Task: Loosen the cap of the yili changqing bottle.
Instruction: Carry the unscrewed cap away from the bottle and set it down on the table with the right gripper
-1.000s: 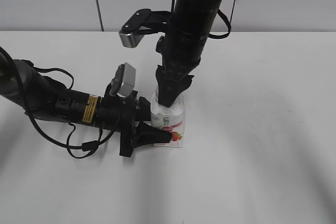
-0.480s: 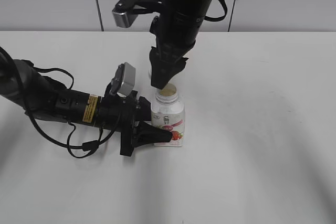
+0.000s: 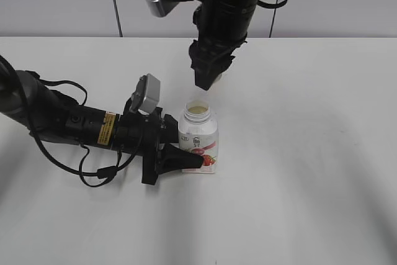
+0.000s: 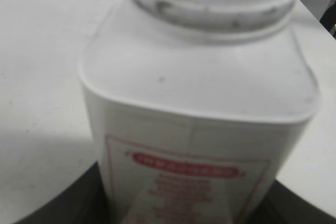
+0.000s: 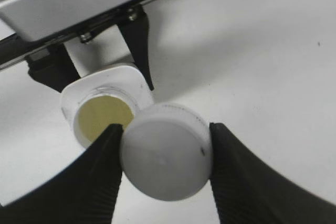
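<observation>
- The left gripper [image 3: 186, 161], at the end of a black arm lying low along the white counter [image 3: 310, 172], sat to the left of the small white plastic yili changqing bottle [image 3: 198, 141] with its red-pink strawberry label, jaws clamped on the bottle's lower body and holding it upright on the counter.
- In the left wrist view the bottle's [image 4: 199, 119] threaded neck showed bare, with no lid on it.
- Seen from outside, the bottle's mouth was open, a pale yellowish disc visible inside the neck; a second ago the right gripper was pressed down on the bottle top, and half a second ago it had just cleared it.
- The right gripper [image 3: 208, 79] now hung above the bottle and a little to its right, well apart from it.
- The right wrist view showed its jaws closed on the small round white plastic cap [image 5: 167, 158], one black ribbed pad on each side, the bottle [image 5: 105, 111] below and beside it.
- Judged from this, the cap was not merely loosened but fully off, so the task looked complete or overshot.
</observation>
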Robot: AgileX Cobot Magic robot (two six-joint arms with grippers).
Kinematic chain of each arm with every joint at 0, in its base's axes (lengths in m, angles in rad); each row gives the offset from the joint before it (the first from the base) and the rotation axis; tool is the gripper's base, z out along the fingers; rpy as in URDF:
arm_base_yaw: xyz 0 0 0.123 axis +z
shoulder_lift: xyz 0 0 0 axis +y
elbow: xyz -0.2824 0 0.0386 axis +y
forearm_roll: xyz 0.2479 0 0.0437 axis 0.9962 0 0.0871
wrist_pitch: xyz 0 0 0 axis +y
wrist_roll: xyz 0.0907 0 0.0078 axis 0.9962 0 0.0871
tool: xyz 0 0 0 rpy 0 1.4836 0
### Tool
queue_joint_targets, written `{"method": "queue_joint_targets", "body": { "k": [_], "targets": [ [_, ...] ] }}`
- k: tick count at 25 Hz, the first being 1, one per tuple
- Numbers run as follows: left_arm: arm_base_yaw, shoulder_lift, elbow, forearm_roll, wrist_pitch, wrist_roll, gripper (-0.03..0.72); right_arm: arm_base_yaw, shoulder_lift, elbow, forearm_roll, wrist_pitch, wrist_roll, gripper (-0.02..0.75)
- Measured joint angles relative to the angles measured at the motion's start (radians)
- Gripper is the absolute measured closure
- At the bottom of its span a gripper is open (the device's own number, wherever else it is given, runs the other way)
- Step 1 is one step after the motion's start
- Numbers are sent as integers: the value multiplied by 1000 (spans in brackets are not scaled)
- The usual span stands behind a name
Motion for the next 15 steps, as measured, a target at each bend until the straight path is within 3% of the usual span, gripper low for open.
{"method": "queue_joint_targets", "body": {
  "k": [7, 15],
  "targets": [
    [0, 0, 0, 0, 1, 0, 312, -62, -5, 10, -42, 0, 253, 342],
    [0, 0, 0, 0, 0, 0, 312, -259, -57, 238, 27, -74, 311, 343]
  ]
}}
